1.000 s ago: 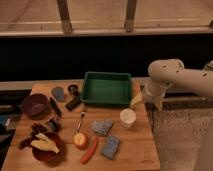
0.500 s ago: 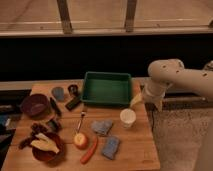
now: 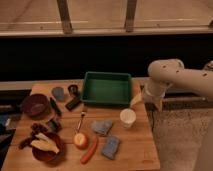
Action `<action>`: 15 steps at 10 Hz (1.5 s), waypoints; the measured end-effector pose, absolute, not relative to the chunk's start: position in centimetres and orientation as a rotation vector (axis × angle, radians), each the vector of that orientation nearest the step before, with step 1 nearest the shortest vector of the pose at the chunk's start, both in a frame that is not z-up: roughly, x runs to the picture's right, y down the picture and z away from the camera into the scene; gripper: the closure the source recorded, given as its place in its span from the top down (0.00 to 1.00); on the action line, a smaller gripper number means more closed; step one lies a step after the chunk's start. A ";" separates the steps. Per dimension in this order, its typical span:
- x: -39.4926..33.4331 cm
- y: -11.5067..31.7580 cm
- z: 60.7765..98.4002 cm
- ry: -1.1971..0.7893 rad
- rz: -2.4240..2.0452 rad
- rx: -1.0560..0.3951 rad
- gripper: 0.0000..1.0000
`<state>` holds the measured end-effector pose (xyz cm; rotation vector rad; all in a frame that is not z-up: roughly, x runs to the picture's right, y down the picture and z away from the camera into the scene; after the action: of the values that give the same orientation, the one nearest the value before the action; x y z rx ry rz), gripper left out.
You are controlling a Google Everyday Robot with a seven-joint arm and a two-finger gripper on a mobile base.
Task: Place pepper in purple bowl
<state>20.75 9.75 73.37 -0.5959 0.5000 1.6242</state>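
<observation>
Found pepper point(image 3: 90, 150) lying flat on wooden table point(image 3: 136, 150), toward 6 o'clock of the tabletop, upper end pointing to 1 o'clock. Not held, and outside both bowls. Noted round orange-yellow fruit point(image 3: 81, 141) just beside it at 10 o'clock and blue sponge point(image 3: 111, 147) near at 3 o'clock. Located purple bowl point(image 3: 35, 105) at 10 o'clock from the pepper, well apart, by the table's left edge. Logged reddish-brown bowl point(image 3: 52, 158) with pale yellow pieces at 9 o'clock from the pepper. Observed white cup point(image 3: 128, 118) upright at 1 o'clock, with green tray point(image 3: 106, 88) beyond at 12 o'clock. Found gripper point(image 3: 147, 101) at 2 o'clock from the pepper, well apart, over the table's right edge beside the tray's near right corner. Fingers spread apart, clasping nothing.
</observation>
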 end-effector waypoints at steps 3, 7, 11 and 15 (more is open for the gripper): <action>20.7 9.7 73.4 0.500 1.624 -0.596 0.80; 20.8 9.6 73.4 0.501 1.621 -0.593 0.80; 15.7 10.5 73.5 0.508 1.477 -0.657 0.80; 4.1 13.8 70.4 0.438 1.265 -0.755 0.80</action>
<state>4.11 13.80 70.43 -0.7546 0.4376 1.2652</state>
